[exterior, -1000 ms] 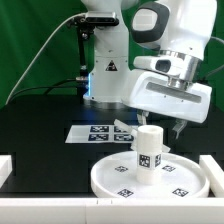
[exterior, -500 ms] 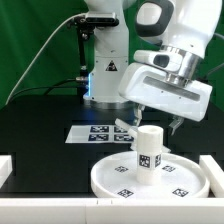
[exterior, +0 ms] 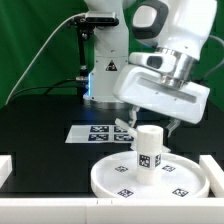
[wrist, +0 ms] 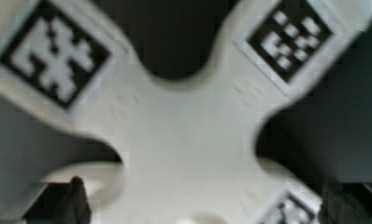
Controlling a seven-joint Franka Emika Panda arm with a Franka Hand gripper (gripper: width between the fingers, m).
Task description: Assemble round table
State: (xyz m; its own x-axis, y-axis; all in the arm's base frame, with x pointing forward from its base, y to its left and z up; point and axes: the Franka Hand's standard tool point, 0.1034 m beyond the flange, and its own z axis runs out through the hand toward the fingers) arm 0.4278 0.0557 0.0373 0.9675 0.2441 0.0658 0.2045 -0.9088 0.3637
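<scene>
We see the post [exterior: 148,150] standing up in the middle of the disc [exterior: 192,181]. We think it waits there for the cross-shaped piece [wrist: 183,110]. The gripper [wrist: 174,200] sits close over that piece, with one arm of it between the fingers [wrist: 67,200]. They are apart, and they do not squeeze.

The white plastic rimmed round disc [exterior: 108,172], white short cylindrical post [exterior: 148,142] and white plastic cross-shaped piece [wrist: 183,115] all bear black-and-white square tags (blurred in the wrist view). The flat tabletop [exterior: 40,125] is black, the backdrop [exterior: 30,45] green.
</scene>
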